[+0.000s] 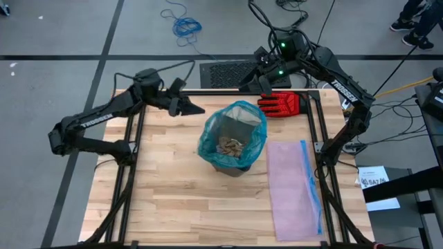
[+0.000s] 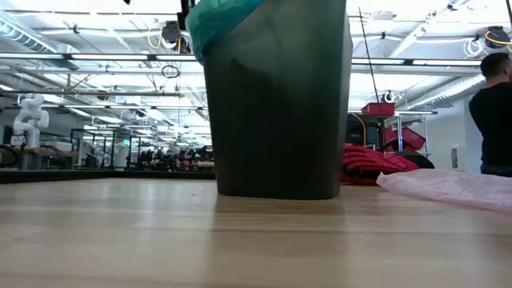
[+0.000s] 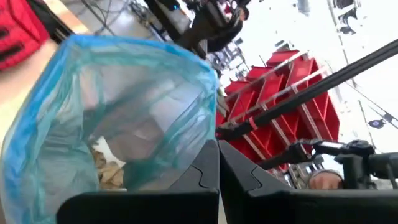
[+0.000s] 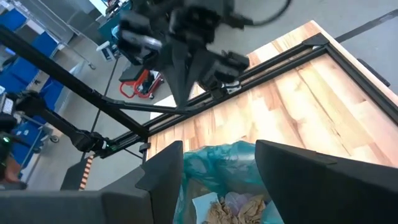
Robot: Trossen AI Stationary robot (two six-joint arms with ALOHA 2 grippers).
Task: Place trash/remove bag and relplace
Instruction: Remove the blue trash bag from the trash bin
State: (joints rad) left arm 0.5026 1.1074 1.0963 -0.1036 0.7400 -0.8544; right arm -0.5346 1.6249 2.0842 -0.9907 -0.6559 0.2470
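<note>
A pink bag [image 1: 293, 188] lies flat on the near right part of the counter [image 1: 166, 200], a blue strip along its right edge. In the low view its crinkled edge [image 2: 448, 188] shows at the right, resting on the wood.

Farther in, near the counter's middle, stands a dark bin [image 2: 276, 112], lined with the bag [image 1: 232, 133], teal and translucent, its rim folded out over the bin's top. The trash [image 1: 230, 146] sits inside at the bottom: brown crumpled wads, with a pale piece among them in the right wrist view [image 4: 233, 205].

The left gripper [image 1: 195, 108] hangs just left of the bag's far rim, its jaws pressed together; in the left wrist view the two dark fingers [image 3: 199, 180] meet with nothing between them, the bag [image 3: 118, 112] close in front.

The right gripper [image 1: 261, 84] is above the far edge of the counter, behind the bin, jaws spread. Its wrist view looks down between them onto the bag's rim [image 4: 217, 162] and shows the left gripper [image 4: 193, 68] beyond.

A red glove [image 1: 280, 104] lies at the far edge, just right of the bin.

Beyond the counter, a person [image 2: 494, 120] in a dark top stands at the right of the low view.
</note>
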